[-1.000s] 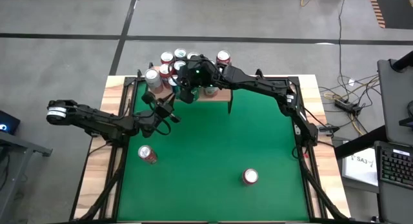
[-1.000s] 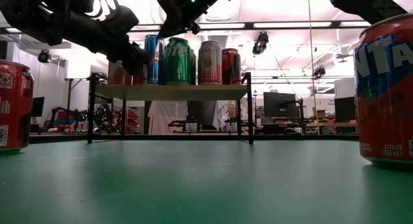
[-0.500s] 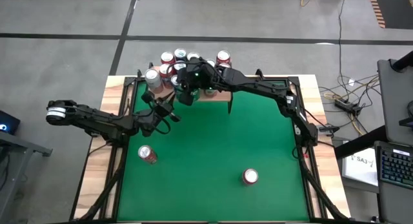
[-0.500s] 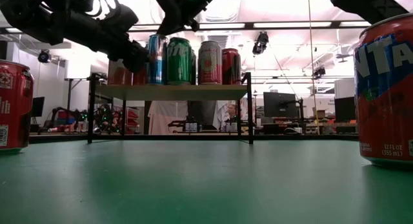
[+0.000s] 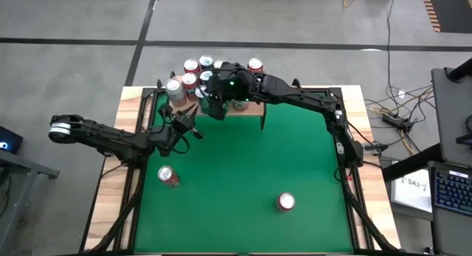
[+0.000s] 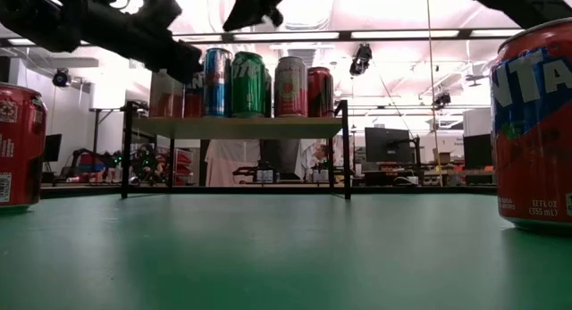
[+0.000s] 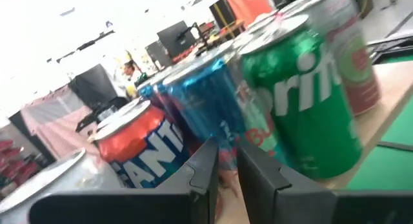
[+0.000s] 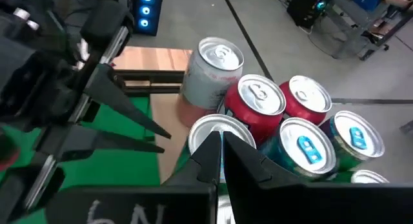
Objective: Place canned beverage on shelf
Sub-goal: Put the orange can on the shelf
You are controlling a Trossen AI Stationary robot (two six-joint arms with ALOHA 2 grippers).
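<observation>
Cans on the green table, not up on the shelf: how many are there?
2. The left red can stands on the left side of the table; the right red can stands toward the front right. More could be hidden near the shelf.

The green table (image 5: 243, 167) carries the shelf (image 6: 237, 126) at its far edge. Upright cans (image 6: 247, 84) stand clustered on the shelf board, touching one another. Two red cans stand directly on the table: one (image 5: 168, 175) near the left edge, one (image 5: 286, 202) nearer the front.
</observation>
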